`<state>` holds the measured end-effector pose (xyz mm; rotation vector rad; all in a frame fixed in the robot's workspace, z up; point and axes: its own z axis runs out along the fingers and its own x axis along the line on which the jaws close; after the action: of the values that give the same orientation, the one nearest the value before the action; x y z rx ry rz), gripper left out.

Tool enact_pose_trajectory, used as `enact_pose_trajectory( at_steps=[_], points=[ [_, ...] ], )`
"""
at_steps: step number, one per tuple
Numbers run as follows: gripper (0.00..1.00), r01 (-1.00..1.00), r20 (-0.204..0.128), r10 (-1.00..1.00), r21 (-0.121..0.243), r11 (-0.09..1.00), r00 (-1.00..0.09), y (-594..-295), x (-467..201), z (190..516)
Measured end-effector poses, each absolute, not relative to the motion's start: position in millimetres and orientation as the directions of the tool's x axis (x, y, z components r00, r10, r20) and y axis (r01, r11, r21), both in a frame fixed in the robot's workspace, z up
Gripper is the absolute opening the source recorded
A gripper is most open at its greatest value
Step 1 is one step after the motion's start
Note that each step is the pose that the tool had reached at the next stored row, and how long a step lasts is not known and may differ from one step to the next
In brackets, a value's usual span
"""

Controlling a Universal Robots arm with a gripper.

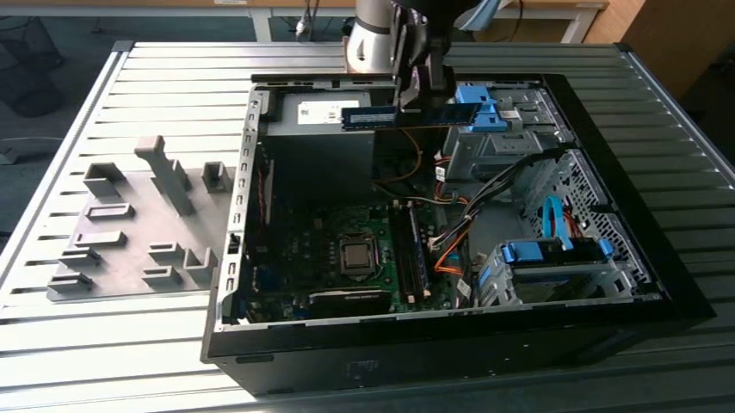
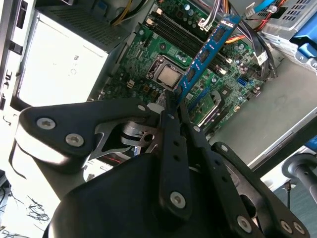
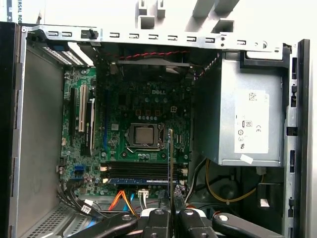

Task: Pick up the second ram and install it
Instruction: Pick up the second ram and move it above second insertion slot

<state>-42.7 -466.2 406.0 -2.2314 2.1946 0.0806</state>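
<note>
Gripper (image 2: 172,99): clamped on ram (image 2: 203,57)
Ram: held over open case (image 1: 460,348), unseated
Done: pickup
Left: install

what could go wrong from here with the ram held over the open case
1. Much of the second ram juts out past the pincer, so it might tilt or slip when it meets a slot.
2. One slot already holds a blue stick; a small offset could land on it instead of the empty slots.
3. Orange cables lie close to the slots and may snag.
</note>
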Motion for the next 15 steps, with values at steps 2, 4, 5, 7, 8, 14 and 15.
enact_pose_trajectory(
  at_steps=[2,4,5,7,8,14,15],
  points=[
    [0.14,-0.999,-0.044,-0.999,0.028,-0.017,0.016,-466.2,-43.0,406.0],
    [0.14,-0.999,-0.044,-0.999,0.028,-0.017,0.016,-466.2,-44.7,406.0],
    [0.14,-0.999,-0.044,-0.999,0.028,-0.017,0.016,-466.2,-44.9,406.0],
    [0.14,-0.999,-0.044,-0.999,0.028,-0.017,0.016,-466.2,-46.0,406.0],
    [0.14,-0.999,-0.044,-0.999,0.028,-0.017,0.016,-466.2,-46.2,406.0],
    [0.14,-0.999,-0.044,-0.999,0.028,-0.017,0.016,-466.2,-48.2,406.0],
    [0.14,-0.999,-0.044,-0.999,0.028,-0.017,0.016,-466.2,-48.3,406.0]
  ],
)
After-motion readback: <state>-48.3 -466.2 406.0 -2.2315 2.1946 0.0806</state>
